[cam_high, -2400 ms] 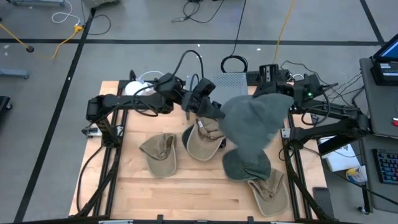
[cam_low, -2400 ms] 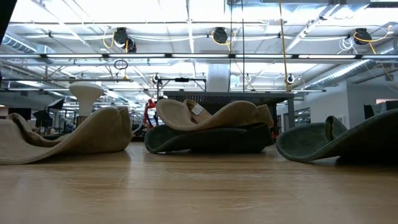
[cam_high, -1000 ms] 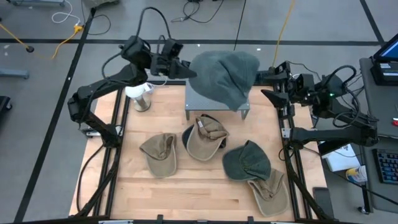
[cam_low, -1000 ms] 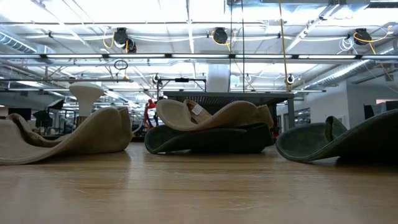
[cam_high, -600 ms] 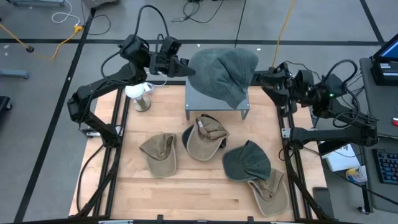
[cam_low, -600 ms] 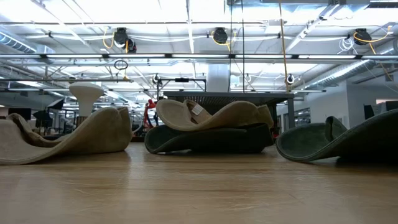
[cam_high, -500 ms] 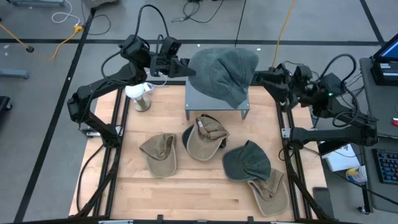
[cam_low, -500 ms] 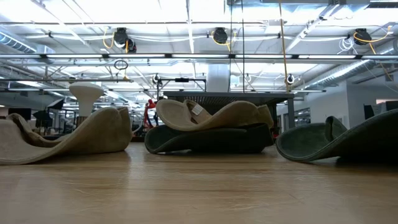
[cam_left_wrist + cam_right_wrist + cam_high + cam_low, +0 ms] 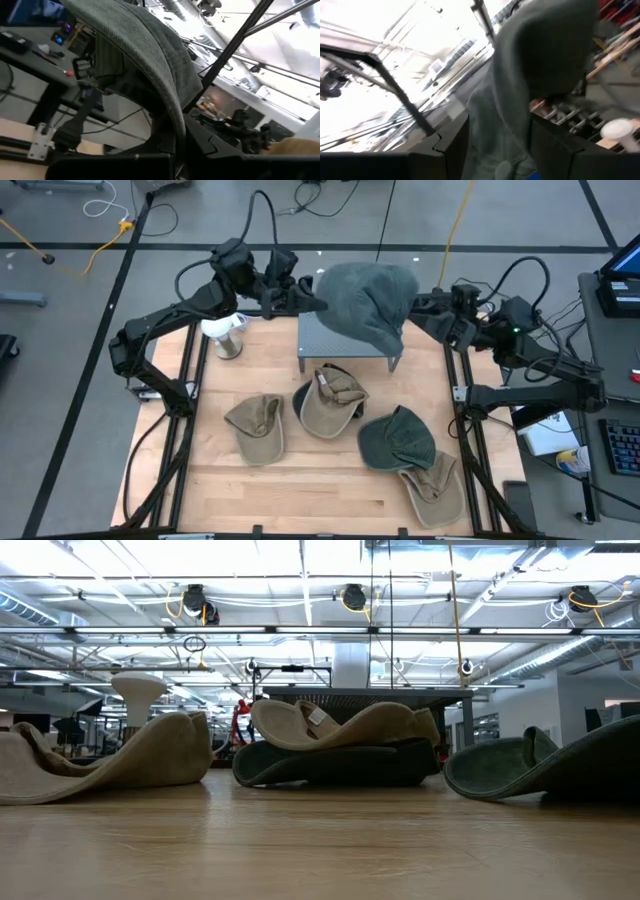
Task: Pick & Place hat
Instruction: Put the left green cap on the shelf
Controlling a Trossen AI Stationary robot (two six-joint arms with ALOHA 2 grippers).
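Hat (image 9: 365,302) — the grey-green one — is up in the air over the grey stand (image 9: 345,340) at the back of the table, stretched between both arms. Left gripper (image 9: 312,296) has its fingers pressed together on the hat's left edge; right gripper (image 9: 418,306) has its jaws spread with the fabric between them on the right side. Compared with a second ago both arms have crept in a bit: the left wrist moved right and the hat sits slightly more to the right over the stand.

Down on the wooden table (image 9: 300,480) nothing changed: tan cap (image 9: 257,426) on the left, tan cap on a dark one (image 9: 328,400) mid-table, green cap (image 9: 396,440) and another tan one (image 9: 434,490) toward the right corner. White stand (image 9: 225,330) at the back left.

Front strip of the table is bare. Low view shows just the caps plus a workshop with ceiling lights behind.
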